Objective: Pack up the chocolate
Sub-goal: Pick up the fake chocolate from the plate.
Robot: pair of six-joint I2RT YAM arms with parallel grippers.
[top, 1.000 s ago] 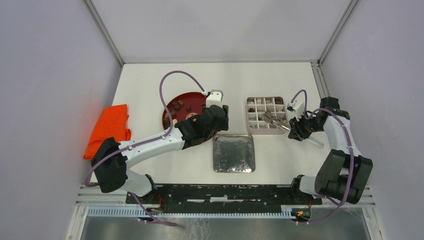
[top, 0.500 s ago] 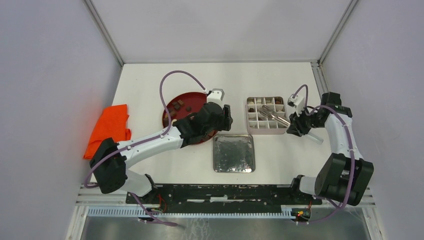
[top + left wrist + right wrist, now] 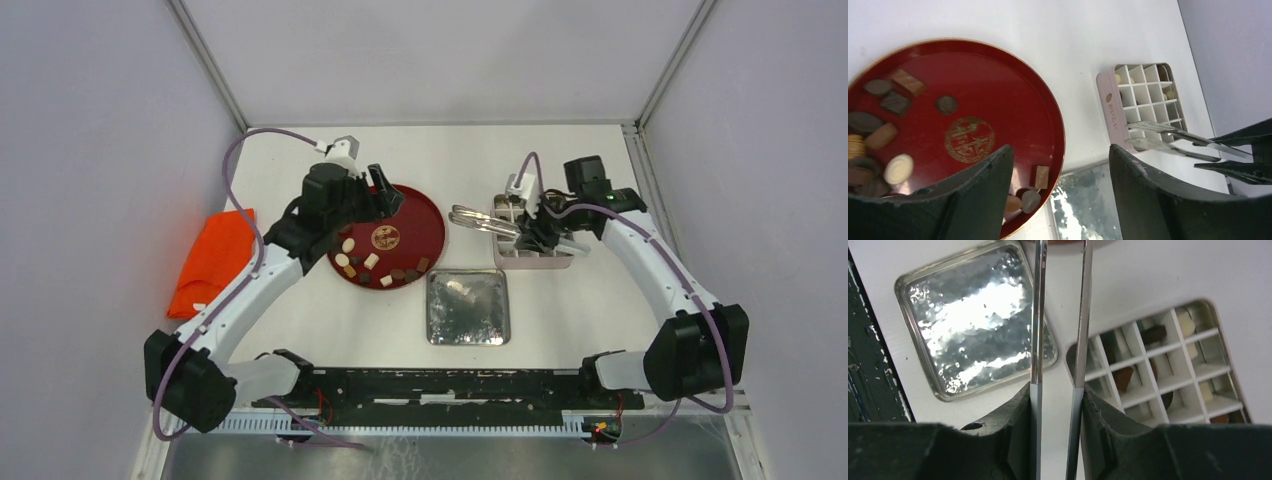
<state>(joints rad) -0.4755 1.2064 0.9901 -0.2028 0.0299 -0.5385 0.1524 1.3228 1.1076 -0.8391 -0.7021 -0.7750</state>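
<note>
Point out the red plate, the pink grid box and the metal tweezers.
red plate (image 3: 422,222): top view, bare red surface right of the gold emblem.
pink grid box (image 3: 1109,110): left wrist view, its pink side wall.
metal tweezers (image 3: 1038,315): right wrist view, midway along the left blade.

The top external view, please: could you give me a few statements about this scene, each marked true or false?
1. The right hand holds metal tongs. True.
2. The left hand grips something. False: it is open and empty, near the red plate.
3. The red plate carries chocolate pieces. True.
4. The silver tray lies left of the plate. False: it lies right of it, nearer the arm bases.
5. Every compartment of the box is empty. False: several hold chocolate.
</note>
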